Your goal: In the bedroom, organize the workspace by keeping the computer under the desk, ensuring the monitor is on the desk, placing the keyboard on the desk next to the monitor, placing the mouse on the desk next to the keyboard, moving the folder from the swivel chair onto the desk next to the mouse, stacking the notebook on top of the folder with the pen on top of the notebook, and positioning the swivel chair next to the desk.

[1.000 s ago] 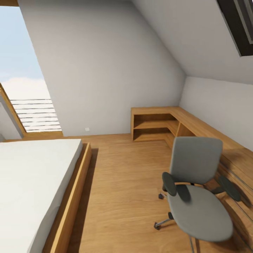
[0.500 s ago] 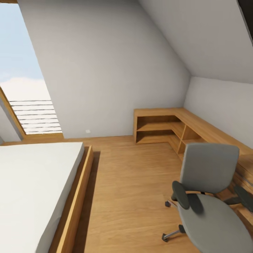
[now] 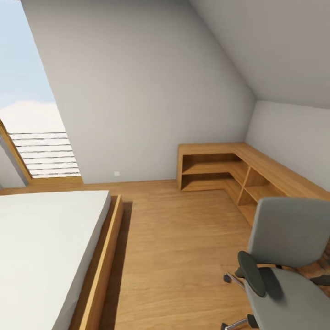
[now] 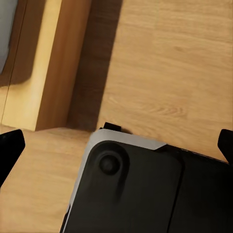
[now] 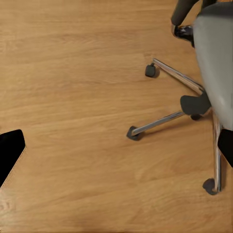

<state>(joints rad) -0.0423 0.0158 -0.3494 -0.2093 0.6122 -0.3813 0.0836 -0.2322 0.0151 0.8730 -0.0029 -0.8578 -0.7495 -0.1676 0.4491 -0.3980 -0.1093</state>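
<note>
The swivel chair [image 3: 288, 266] is the one thing of the task in sight, standing low at the right of the head view, on the robot's right side. Its tall grey back faces the wooden corner shelf unit [image 3: 220, 169] built along the wall behind it, and its seat reaches toward the robot. The seat, so far as it shows, is bare grey: no blue folder lies on the visible part, though its far edge is cut off. The bed [image 3: 46, 247] with its wooden frame lies well apart from the chair, across the open wooden floor [image 3: 174, 247].

In the right wrist view the chair's chrome star base [image 5: 184, 107] and castors sit on the floor just beyond the right hand [image 5: 121, 150], whose dark fingertips [image 5: 10, 148] stand wide apart with nothing between them. The left hand [image 4: 119, 145] is likewise spread and empty, above the robot's own dark base and near the bed frame's corner.

So the right arm is clearly the nearer one to the chair; any push or pull on it would fall to that side.

No brand, label or readable writing appears anywhere.
</note>
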